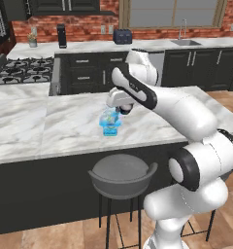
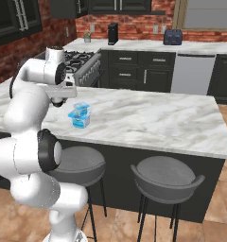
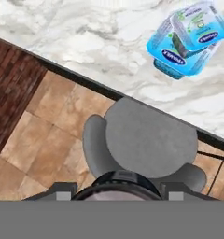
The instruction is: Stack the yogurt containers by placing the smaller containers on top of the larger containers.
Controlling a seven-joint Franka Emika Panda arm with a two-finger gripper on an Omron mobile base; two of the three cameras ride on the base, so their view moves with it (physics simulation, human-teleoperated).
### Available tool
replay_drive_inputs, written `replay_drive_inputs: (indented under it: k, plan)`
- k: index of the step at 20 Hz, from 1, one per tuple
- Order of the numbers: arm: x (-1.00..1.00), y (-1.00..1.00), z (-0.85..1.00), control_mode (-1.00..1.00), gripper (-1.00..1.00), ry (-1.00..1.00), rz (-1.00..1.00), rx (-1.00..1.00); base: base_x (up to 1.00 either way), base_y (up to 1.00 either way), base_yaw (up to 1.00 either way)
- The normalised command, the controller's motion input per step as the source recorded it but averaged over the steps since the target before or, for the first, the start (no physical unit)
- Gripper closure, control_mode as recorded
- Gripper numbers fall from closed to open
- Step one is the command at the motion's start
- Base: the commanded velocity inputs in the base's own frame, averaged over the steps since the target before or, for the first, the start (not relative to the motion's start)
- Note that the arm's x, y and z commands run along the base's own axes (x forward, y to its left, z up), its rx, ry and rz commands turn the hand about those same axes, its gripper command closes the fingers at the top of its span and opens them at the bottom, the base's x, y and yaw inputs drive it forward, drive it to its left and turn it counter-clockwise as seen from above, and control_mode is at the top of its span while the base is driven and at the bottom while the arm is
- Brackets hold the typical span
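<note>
1. Sitting near the near edge of the marble table (image 1: pixel 50 121), the yogurt containers are forming one stack: a clear-and-blue cup (image 1: pixel 110 118) is resting on a wide light-blue tub (image 1: pixel 110 129).
2. Looking from the left base view, the stack is appearing just below and beside the arm's wrist, with a dark round thing (image 1: pixel 125 108) showing at the wrist; I cannot tell what it is or whether it is being held.
3. Looking from the right base view, the same stack (image 2: pixel 80 115) is standing clear of the arm, just right of the wrist, both tubs plainly apart from it.
4. Peering down, the hand view is catching the stack (image 3: pixel 191 39) from above at its top right, printed lids facing up, the upper tub turned askew on the lower, above a grey stool (image 3: pixel 149 140).
5. Judging the tool, its fingertips are not clearly showing, so I cannot tell whether they are apart or clamped.
</note>
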Motion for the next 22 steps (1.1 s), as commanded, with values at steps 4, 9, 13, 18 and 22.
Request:
replay_drive_inputs:
  k: [4, 9, 13, 18, 22]
  plan:
    - [0.48, -0.09, 0.59, -1.00, 1.00, 0.15, -0.25, 0.00, 0.00, 0.00, 0.00]
    - [0.52, -0.27, 0.06, -1.00, 1.00, 0.37, -0.24, 0.02, 0.00, 0.00, 0.00]
    - [0.19, -0.38, 0.00, -1.00, 1.00, 0.37, -0.21, 0.04, 0.00, 0.00, 0.00]
    - [0.05, -0.03, 0.00, -1.00, 1.00, 0.20, -0.20, 0.00, 0.00, 0.00, 0.00]
    - [0.00, 0.06, -0.05, -1.00, 1.00, 0.07, -0.19, -0.01, 0.00, 0.00, 0.00]
